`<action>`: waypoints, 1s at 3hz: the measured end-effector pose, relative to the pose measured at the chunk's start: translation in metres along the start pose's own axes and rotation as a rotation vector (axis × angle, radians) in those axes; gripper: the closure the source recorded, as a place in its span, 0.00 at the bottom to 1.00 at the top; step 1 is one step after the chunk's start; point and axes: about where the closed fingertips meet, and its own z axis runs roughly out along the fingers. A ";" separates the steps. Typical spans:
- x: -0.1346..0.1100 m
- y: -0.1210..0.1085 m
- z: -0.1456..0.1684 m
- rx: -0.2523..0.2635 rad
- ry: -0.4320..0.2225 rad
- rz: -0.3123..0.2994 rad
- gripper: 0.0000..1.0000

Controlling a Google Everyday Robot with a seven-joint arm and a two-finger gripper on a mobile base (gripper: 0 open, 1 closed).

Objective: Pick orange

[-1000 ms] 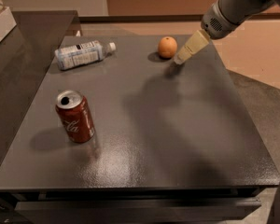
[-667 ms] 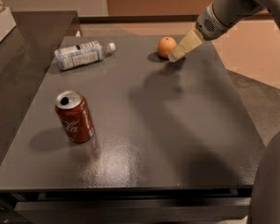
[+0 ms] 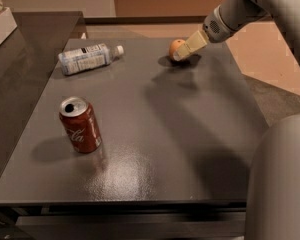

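- Three things are sitting on a dark grey counter.
- The orange is resting close to the far edge, a little right of its middle.
- The gripper is reaching in from beyond the far right corner, its pale tip slanting down against the orange's right side. I cannot tell whether it is spread or pressed together.
- A plastic bottle is lying on its side near the far left corner.
- A red soda can is standing upright near the left edge, well apart from the orange.
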 end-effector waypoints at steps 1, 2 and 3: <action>-0.017 -0.007 0.026 0.001 -0.050 0.035 0.00; -0.020 -0.005 0.038 -0.006 -0.049 0.031 0.00; -0.020 -0.004 0.042 -0.010 -0.040 0.030 0.17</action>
